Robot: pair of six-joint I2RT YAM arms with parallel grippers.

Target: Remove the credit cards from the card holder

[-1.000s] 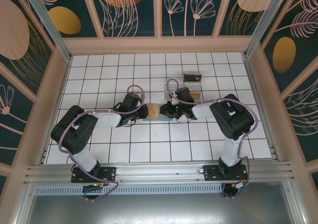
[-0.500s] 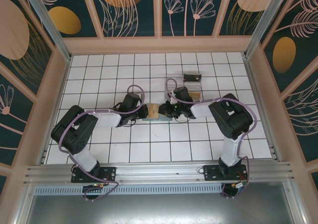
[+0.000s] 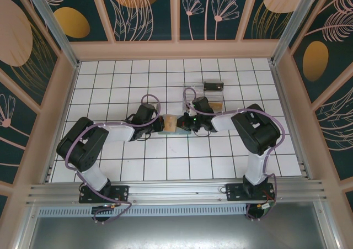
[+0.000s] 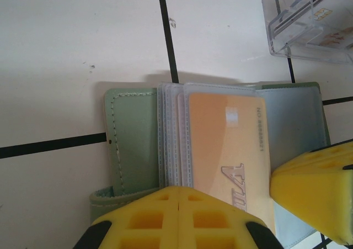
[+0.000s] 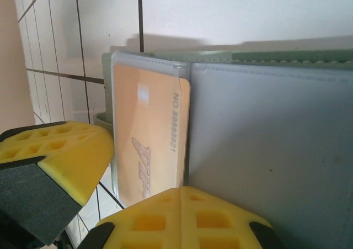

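The left tool [image 4: 179,218] and right tool [image 5: 181,213] are both clenching, jaws flat together, but their tips are hiding whatever they might be pinching. An orange card [image 5: 149,138] is running under the left one, its lettering cut off. The grey-green card holder [image 4: 132,133] is lying open mid-desk [image 3: 110,83], its clear sleeves [image 4: 171,133] fanning out and a clear tray [image 4: 309,22] sitting at its one o'clock.

The tabletop [image 3: 110,83] is white tile crossed by dark grid lines. The card holder [image 4: 135,133] lies open and flat near its middle, green cover down and clear sleeves up. A clear plastic tray [image 4: 309,28] sits near it, not touching.
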